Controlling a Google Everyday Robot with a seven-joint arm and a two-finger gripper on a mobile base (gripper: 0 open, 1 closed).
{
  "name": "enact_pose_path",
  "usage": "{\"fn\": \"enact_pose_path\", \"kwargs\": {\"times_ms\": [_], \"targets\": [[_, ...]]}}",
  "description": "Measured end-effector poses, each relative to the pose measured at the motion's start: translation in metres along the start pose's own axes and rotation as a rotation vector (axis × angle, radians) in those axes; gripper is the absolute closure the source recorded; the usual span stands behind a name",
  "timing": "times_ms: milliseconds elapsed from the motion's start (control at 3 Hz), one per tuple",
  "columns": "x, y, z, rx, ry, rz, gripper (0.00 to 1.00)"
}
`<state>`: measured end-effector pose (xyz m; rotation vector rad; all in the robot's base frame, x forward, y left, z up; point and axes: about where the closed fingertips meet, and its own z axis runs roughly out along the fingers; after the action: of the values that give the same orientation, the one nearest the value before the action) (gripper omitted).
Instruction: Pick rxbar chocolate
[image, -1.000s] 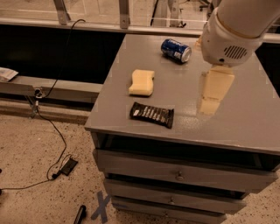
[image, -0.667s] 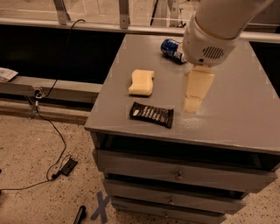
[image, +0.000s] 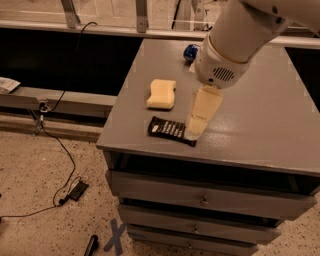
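Note:
The rxbar chocolate (image: 171, 130) is a flat black wrapped bar with white lettering. It lies near the front left edge of the grey cabinet top (image: 260, 120). My gripper (image: 195, 131) hangs from the white arm with its pale fingers pointing down. Its tip is at the bar's right end, well above it, and covers that end.
A pale yellow sponge (image: 162, 93) lies just behind the bar. A blue soda can (image: 190, 52) lies at the back, partly hidden by the arm. Drawers sit below the cabinet top. Cables and a blue X mark (image: 116, 236) are on the floor to the left.
My arm and gripper have moved left and toward the front, from the middle of the top to the bar's right end. The bar, sponge and can have not moved.

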<state>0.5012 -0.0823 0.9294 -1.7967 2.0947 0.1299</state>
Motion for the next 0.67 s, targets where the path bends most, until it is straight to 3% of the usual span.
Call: {"fn": "enact_pose_path", "kwargs": {"times_ms": [333,667], "targets": [[0.003,-0.001,0.020,-0.002,-0.045,0.044,0.00],[0.008,0.003,0.045,-0.016,-0.043,0.075,0.00]]}}
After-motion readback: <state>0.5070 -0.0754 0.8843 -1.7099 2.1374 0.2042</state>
